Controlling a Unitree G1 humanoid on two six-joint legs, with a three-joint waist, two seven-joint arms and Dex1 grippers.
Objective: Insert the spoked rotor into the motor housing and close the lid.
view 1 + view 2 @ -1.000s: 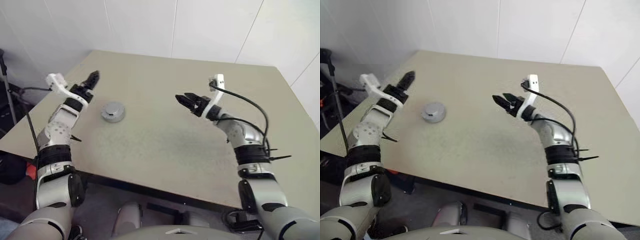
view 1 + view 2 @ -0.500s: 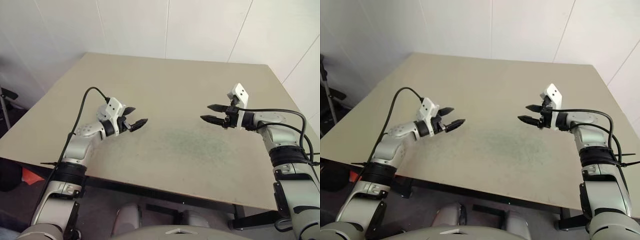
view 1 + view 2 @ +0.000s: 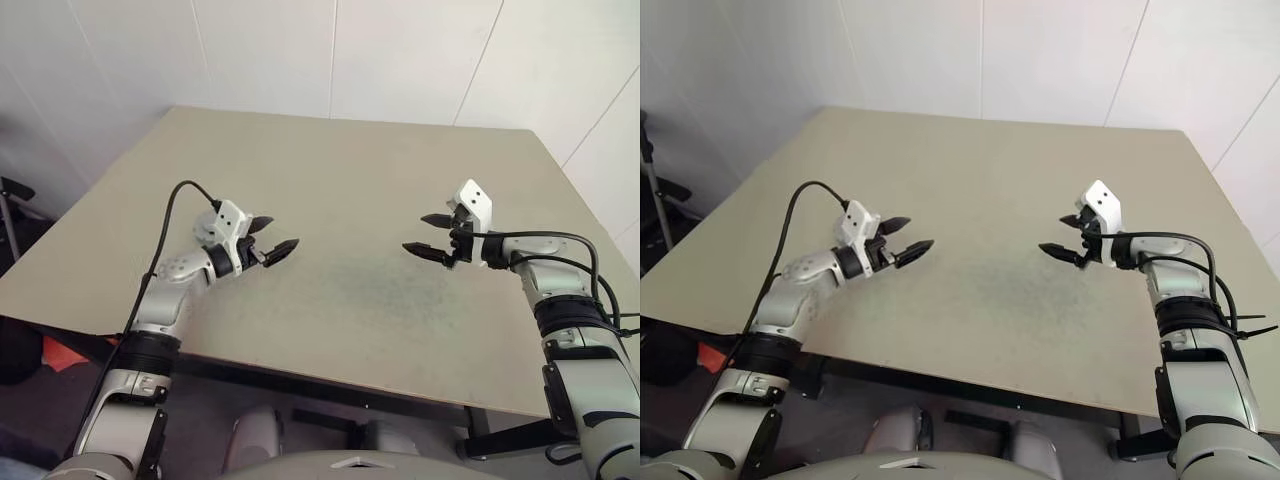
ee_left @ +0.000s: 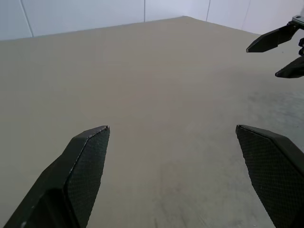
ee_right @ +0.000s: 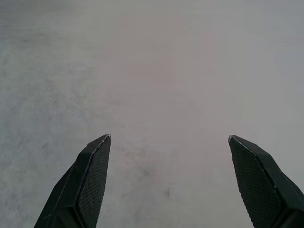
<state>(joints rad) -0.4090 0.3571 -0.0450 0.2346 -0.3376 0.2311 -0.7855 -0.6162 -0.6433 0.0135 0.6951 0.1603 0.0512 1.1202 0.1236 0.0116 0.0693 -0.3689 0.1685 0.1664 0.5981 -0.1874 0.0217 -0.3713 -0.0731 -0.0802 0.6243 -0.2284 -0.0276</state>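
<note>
Table (image 3: 340,180): beige rectangular top, its near edge running just beyond the robot, its left edge slanting away toward the far left corner, its right edge slanting toward the far right corner, and its far edge lying against the white panelled wall (image 3: 400,50). A faint grey scuffed patch (image 3: 385,285) is showing at the middle, between the two arms. Left gripper (image 3: 270,236): hovering over the near left part of the table, pointing toward the centre, fingers spread wide and grasping nothing. Right gripper (image 3: 427,236): hovering over the near right part, pointing back toward the left one, fingers likewise spread wide and empty. The two are facing each other well apart across bare surface. Spoked rotor, motor housing and lid: their location cannot be told from these views.
</note>
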